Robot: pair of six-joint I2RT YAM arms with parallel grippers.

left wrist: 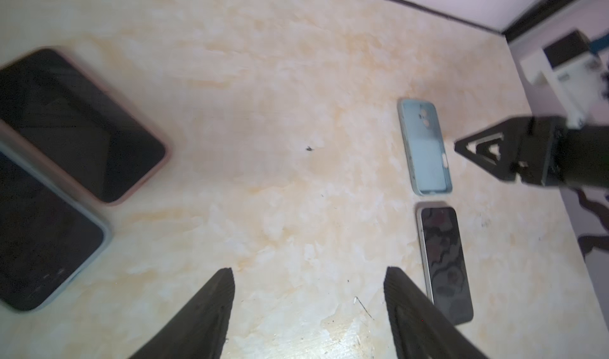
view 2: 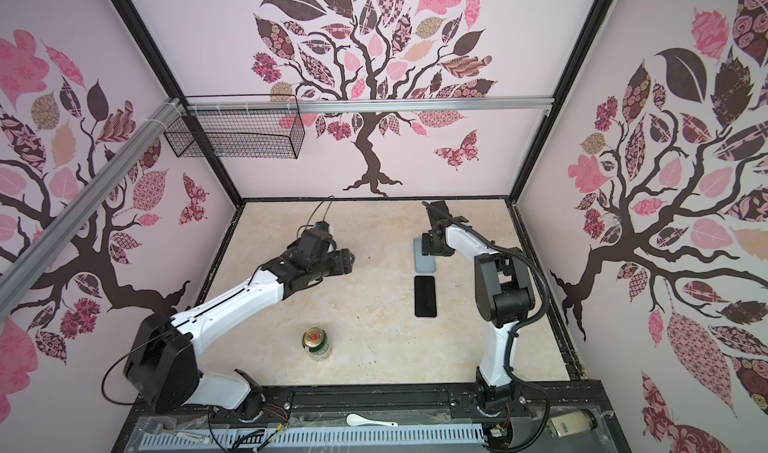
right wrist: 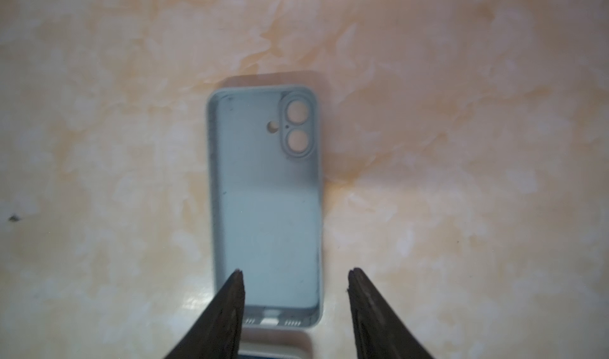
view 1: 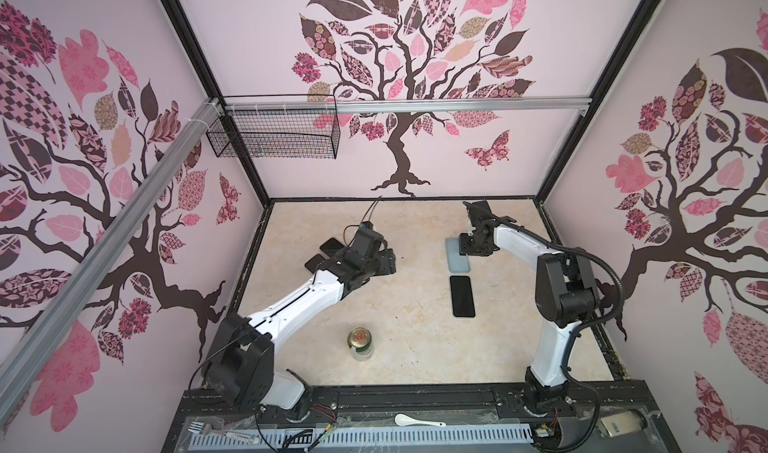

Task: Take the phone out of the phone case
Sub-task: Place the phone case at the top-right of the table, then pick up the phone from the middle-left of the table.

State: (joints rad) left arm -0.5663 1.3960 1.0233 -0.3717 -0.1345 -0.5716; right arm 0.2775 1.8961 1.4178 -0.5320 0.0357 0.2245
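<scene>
The phone lies flat and bare on the table with its dark screen up, also in the left wrist view. Just behind it lies the light blue phone case, empty, its inside and camera cut-outs facing up. The two lie end to end with a small gap between them. My right gripper hovers open over the case's near end, holding nothing. My left gripper is open above bare table at the left, well away from both.
Two other phones in cases, one pink and one grey-blue, lie by the left arm near the left wall. A drink can stands at the front middle. A wire basket hangs on the back wall.
</scene>
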